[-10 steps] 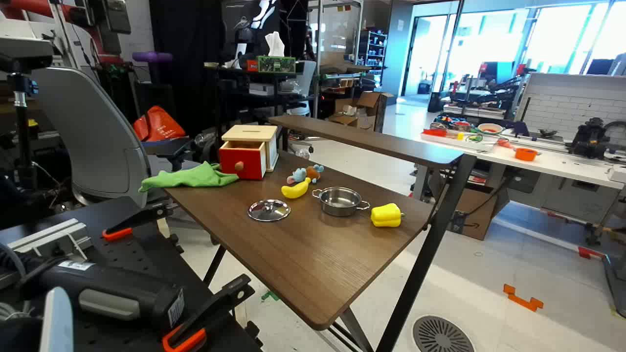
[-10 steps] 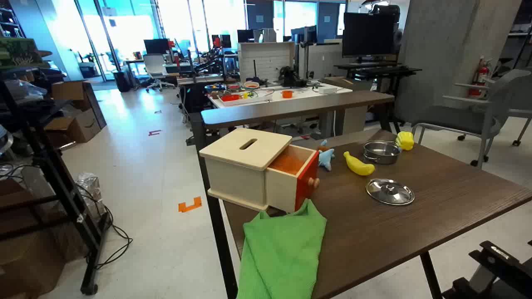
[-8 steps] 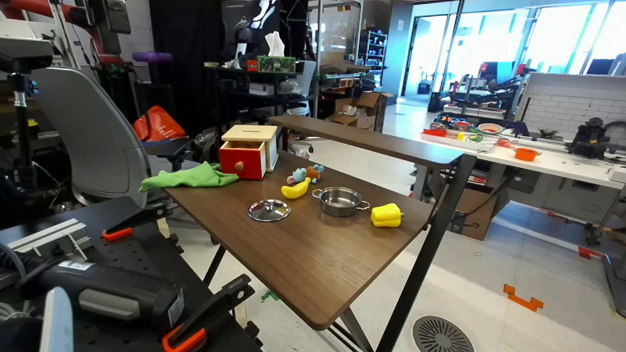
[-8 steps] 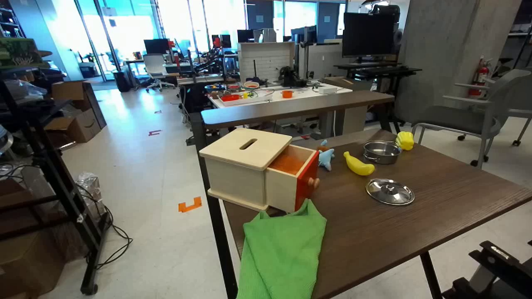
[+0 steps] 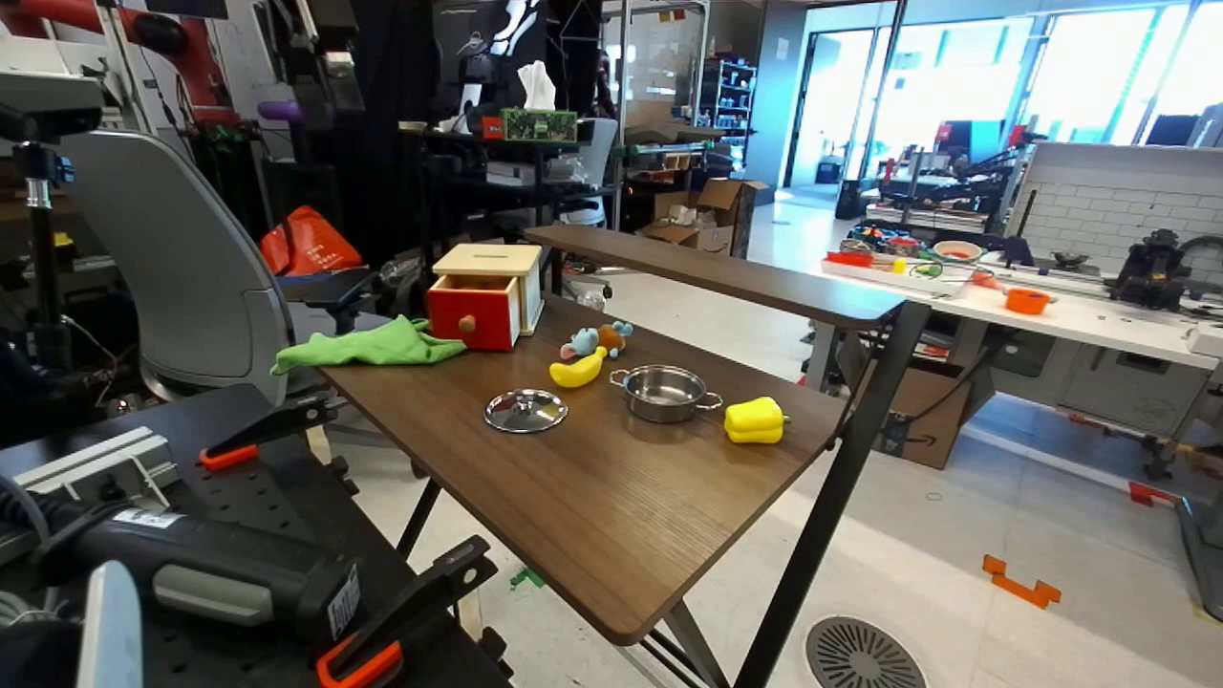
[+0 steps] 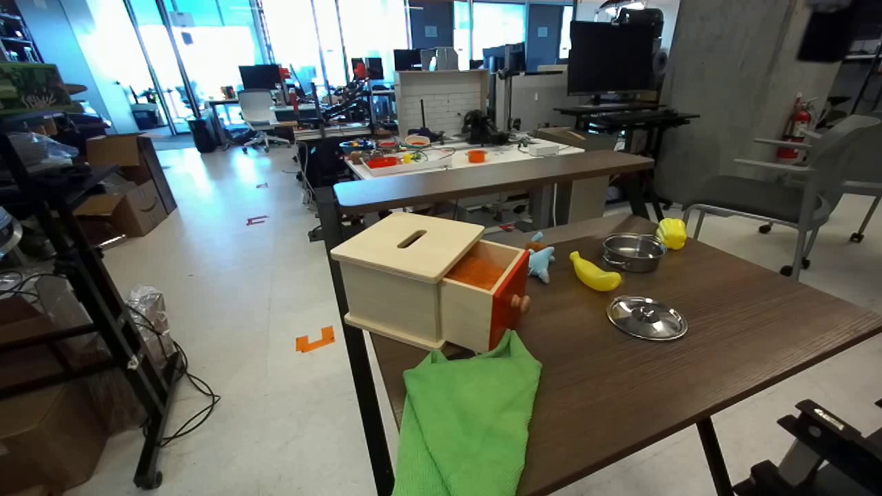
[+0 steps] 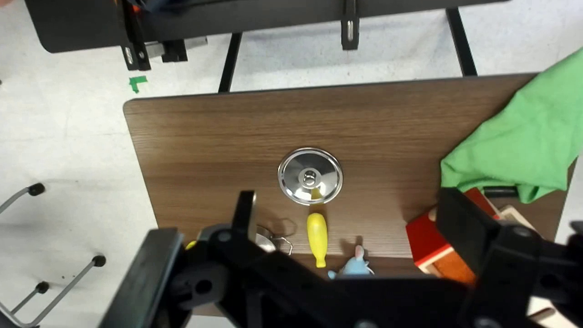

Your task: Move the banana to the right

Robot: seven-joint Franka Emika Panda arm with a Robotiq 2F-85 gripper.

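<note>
In the wrist view the gripper is hanging above the tabletop, its two fingers standing wide apart. Below, the banana is lying on the wood, its rounded end pointing toward a steel lid that is resting just beside it, a gap showing between the two. A steel pot is sitting near one side of the banana, and a blue-and-brown plush toy is lying on the other side, toward the narrow end. Just past the pot, a yellow bell pepper is lying on its side. Toward the opposite end, a wooden box is standing with its red-fronted drawer jutting out, and a green cloth is spreading beside the drawer and draping over the tabletop's edge.
</note>
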